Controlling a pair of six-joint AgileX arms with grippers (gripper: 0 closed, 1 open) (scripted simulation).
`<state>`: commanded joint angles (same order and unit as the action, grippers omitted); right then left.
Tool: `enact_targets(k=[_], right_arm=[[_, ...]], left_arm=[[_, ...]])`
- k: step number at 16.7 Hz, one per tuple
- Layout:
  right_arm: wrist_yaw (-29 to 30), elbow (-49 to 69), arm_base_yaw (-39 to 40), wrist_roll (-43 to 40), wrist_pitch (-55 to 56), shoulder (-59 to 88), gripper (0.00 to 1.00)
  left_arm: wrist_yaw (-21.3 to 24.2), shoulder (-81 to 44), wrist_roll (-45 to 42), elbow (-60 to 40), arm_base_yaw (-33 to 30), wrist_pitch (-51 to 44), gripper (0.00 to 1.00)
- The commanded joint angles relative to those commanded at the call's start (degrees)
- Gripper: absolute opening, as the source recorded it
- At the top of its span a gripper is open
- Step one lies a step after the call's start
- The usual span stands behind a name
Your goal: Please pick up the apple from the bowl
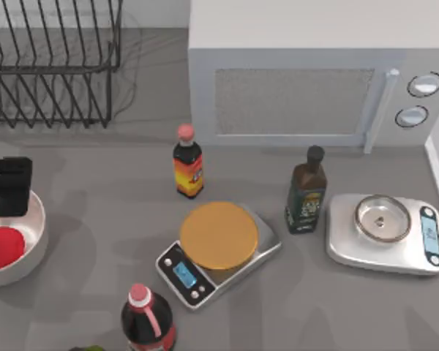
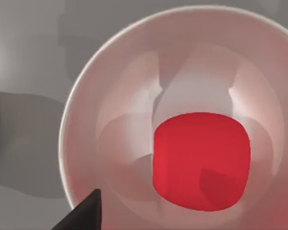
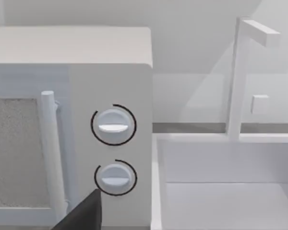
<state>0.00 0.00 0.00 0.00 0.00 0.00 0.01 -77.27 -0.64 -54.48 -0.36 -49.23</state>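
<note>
The apple (image 1: 1, 247) lies inside the bowl (image 1: 35, 232) at the far left edge of the bench (image 1: 95, 241), resting on the bowl's pale floor, so the pick has not yet been made. Largest on the bench is one microwave (image 1: 307, 80) at the back, with one wire rack (image 1: 51, 66) to its left; then come two scales, one with an orange plate (image 1: 218, 235) near the middle and one silver scale (image 1: 384, 234) with a small steel dish at the right. There are three bottles: a red-capped sauce bottle (image 1: 188, 162), a dark bottle (image 1: 306, 191) and a red-capped dark bottle (image 1: 148, 318) at the front. There is one bowl and one apple. The left claw (image 1: 11, 186) hangs over the bowl's far rim, just above the apple; in the left wrist view the apple (image 2: 200, 160) sits in the bowl (image 2: 81, 96), untouched. I cannot tell whether that claw is released or clenched. As I judge it, the approach is done; descent, grip and lift remain. The right arm is parked facing the microwave; its state I likewise cannot tell.
</note>
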Motion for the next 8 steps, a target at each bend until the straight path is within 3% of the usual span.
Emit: enact_targets(k=[4,8], right_arm=[[0.0,0.0,0.0,0.0,0.0,0.0,1.00],[0.0,0.0,0.0,0.0,0.0,0.0,1.00]], left_arm=[[0.0,-14.5,-0.1,-10.0,-0.1,-9.0,1.00],[0.0,-19.3,-0.2,-13.6,-0.1,-12.3,1.00]])
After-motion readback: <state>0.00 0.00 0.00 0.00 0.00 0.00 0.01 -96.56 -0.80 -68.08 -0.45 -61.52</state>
